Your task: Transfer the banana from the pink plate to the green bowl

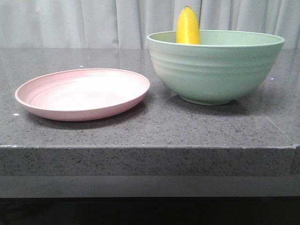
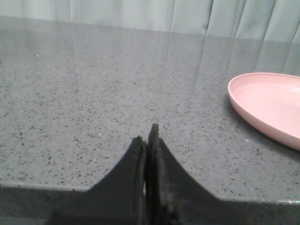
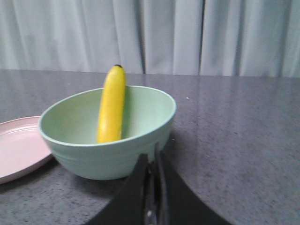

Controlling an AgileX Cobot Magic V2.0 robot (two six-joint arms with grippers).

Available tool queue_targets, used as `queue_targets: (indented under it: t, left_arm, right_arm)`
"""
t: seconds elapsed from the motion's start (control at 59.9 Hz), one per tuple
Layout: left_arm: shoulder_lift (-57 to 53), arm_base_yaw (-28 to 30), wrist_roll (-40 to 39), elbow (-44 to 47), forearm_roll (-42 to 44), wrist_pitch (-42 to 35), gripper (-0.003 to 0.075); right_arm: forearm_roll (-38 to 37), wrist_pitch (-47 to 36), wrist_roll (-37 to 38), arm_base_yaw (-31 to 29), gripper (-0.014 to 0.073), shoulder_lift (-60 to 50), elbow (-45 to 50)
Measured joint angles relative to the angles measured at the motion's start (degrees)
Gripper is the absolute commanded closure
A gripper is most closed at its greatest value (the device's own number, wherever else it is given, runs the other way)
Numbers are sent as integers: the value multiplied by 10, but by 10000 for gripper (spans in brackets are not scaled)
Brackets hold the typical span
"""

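The banana [image 1: 188, 27] stands on end inside the green bowl [image 1: 215, 70], its yellow top above the rim; in the right wrist view the banana [image 3: 111, 105] leans against the bowl's [image 3: 112, 150] far wall. The pink plate [image 1: 83, 93] lies bare to the bowl's left; it also shows in the left wrist view [image 2: 269, 105] and the right wrist view [image 3: 18, 150]. My left gripper [image 2: 147, 136] is shut and empty over bare table, apart from the plate. My right gripper [image 3: 152, 157] is shut and empty, close to the bowl's outer wall. Neither gripper shows in the front view.
The dark speckled stone table [image 1: 154, 126] has its front edge [image 1: 150, 147] close to the camera. A pale curtain [image 1: 93, 21] hangs behind the table.
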Motion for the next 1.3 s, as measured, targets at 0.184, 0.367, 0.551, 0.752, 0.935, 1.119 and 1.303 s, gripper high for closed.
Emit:
queue_targets:
  t: [0.184, 0.367, 0.551, 0.752, 0.935, 1.119, 1.303]
  left_arm:
    - [0, 0, 0, 0, 0, 0, 741]
    - [0, 0, 1, 0, 0, -1, 741]
    - [0, 0, 1, 0, 0, -1, 741]
    - [0, 0, 1, 0, 0, -1, 741]
    - [0, 0, 1, 0, 0, -1, 741]
    - [0, 0, 1, 0, 0, -1, 741]
    - [0, 0, 1, 0, 0, -1, 741]
  right_arm:
    - [-81, -54, 92, -44, 680, -48, 95]
    - [-95, -46, 134, -91, 680, -90, 153]
    - [-118, -41, 142, -98, 680, -92, 154]
    - [-122, -45, 143, -98, 680, -93, 154]
    - [-122, -46, 144, -98, 680, -93, 154]
    - [-122, -46, 144, -98, 680, -93, 154]
    - [-122, -46, 145, -98, 680, -93, 154]
